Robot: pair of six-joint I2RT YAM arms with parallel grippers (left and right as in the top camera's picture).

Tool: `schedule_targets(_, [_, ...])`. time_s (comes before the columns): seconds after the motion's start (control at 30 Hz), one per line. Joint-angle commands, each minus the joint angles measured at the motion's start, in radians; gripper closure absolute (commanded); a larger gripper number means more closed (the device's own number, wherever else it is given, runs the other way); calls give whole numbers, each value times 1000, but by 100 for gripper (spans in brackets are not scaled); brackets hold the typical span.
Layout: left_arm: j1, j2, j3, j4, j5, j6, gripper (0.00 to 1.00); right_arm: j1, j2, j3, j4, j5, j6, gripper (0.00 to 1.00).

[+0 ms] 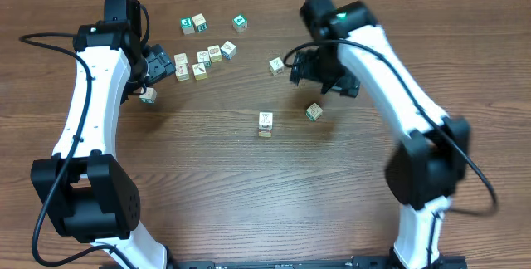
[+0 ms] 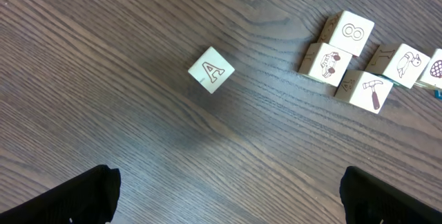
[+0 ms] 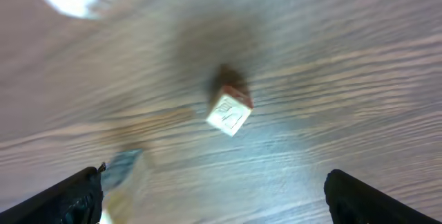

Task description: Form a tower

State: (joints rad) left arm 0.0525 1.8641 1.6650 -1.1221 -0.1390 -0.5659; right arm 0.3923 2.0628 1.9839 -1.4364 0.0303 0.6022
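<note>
Both hands hang wide open and empty over the wooden table [image 1: 207,194]. The left gripper [image 2: 229,186], its arm arched up along the left edge, hovers near a loose cube [image 2: 211,70] printed with the letter A. A cluster of cubes [image 2: 352,61] showing a hammer and a bird lies close by. The right gripper [image 3: 214,189], its arm bent in from the right edge, hangs over a blurred cube [image 3: 230,113]. The tower [image 1: 265,124] stands near the table's middle, touched by neither.

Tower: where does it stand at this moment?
In the overhead view the tower stands near the middle of the table, alone, with its nearest neighbour a loose cube a little way off on the right side.
</note>
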Motion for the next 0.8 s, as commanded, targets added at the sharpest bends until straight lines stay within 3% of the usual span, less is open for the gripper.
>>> schedule_targets(0.0, [0,-16,13,0,2,13,1,-5,-126,13,7,6,-8,0])
schedule_targets(0.27, [0,-16,13,0,2,13,0,3,-165,-22,38,37,-7,0])
schedule_targets(0.77, [0,-16,13,0,1,13,1,20,-131,-391,333,11,57,3])
